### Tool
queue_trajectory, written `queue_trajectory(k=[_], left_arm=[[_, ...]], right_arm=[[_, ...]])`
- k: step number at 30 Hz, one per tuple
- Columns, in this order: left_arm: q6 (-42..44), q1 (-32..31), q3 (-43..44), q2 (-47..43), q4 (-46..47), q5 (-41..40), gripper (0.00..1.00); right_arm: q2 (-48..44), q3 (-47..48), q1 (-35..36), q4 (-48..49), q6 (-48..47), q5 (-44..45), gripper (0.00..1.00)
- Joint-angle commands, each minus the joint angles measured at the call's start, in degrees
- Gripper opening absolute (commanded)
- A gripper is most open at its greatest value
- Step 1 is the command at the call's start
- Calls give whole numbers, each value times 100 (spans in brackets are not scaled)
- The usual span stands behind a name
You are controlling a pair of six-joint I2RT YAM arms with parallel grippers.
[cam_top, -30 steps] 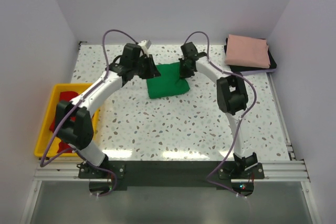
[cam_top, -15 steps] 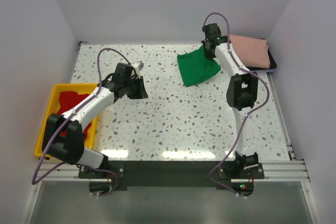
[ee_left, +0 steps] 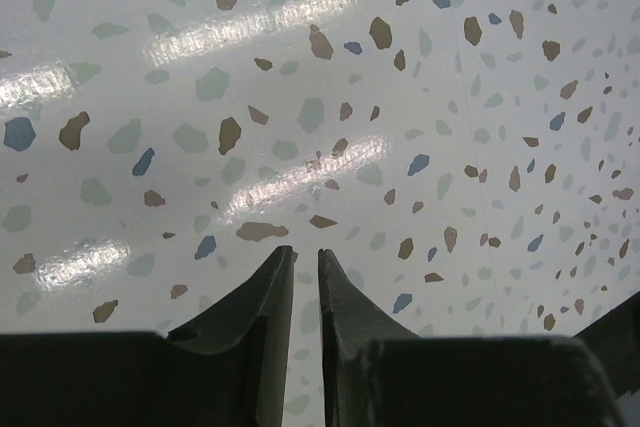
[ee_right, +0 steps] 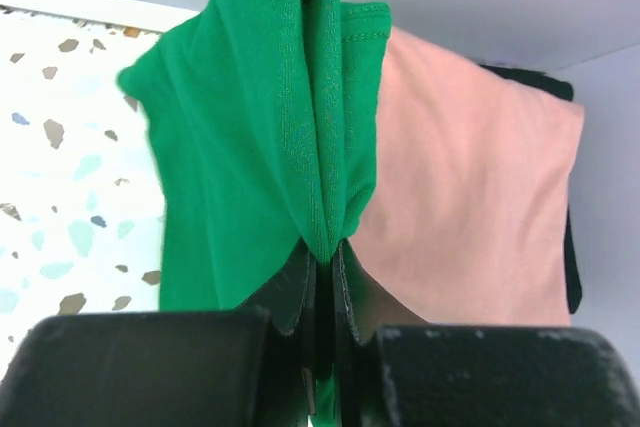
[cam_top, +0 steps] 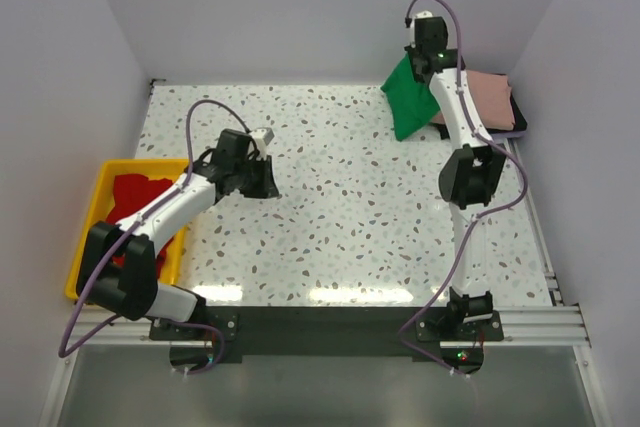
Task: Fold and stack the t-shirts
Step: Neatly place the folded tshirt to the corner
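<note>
- Speckled white terrazzo tabletop (cam_top: 350,217): fills most of top view, plain pale walls on 3 sides. Both arms reach over it from near edge.
- Yellow plastic tray (cam_top: 135,164): rectangular, at left edge of table, beside L arm's base link.
- Salmon pink folded cloth t-shirt (cam_top: 490,97): flat, neat rectangle in far R corner, lying on a dark flat mat (cam_top: 519,112) that shows at its R edge. R wrist cam sees it behind the green one.
- Bright green cloth t-shirt (cam_top: 407,102): folded, hanging from R gripper at far R of table, just left of the pink shirt & overlapping its L edge in top view. Bunched into a ridge where it's held, lower part draping wide. Can't tell if its bottom edge touches table or pink shirt.
- Red cloth t-shirt (cam_top: 128,192): crumpled in the yellow tray, partly hidden by L arm.
- Right gripper (cam_top: 418,59): raised near back wall, fingers clamped tight on top fold of green shirt; wrist cam shows cloth squeezed between the 2 tips.
- Left gripper (cam_top: 262,183): mid-left of table, well apart from all shirts, pointing at bare tabletop. Fingers nearly pressed together, only a thin slit betw. tips, nothing in it.
</note>
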Motion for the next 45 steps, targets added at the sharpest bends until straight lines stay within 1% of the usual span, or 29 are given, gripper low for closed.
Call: queue_trajectory(k=[1,6,17,24,37,40,45], left_arm=[[184,69,-71,-123,206,138,21],[175,78,-150,-97,241,261,21],[167,78,-195,9,294,429,20],[149,78,-195,88,303,464,20],[140,105,-212,185,312,508,20],[132,105,-212,220,312,534,20],[131,105,-221,255,312,534,20]], right_arm=[[-137,333,-93,318,-314,211,0],[-163,569,-198,371,-341,238,0],[-427,684,-312,608,-359,449,0],[-655,684,-471,652,-271,326,0],[-919,254,-875,758,-122,80,0],[-832,219,-1077,793,-113,45,0],[-630,52,-1209,907,-60,-25,0]])
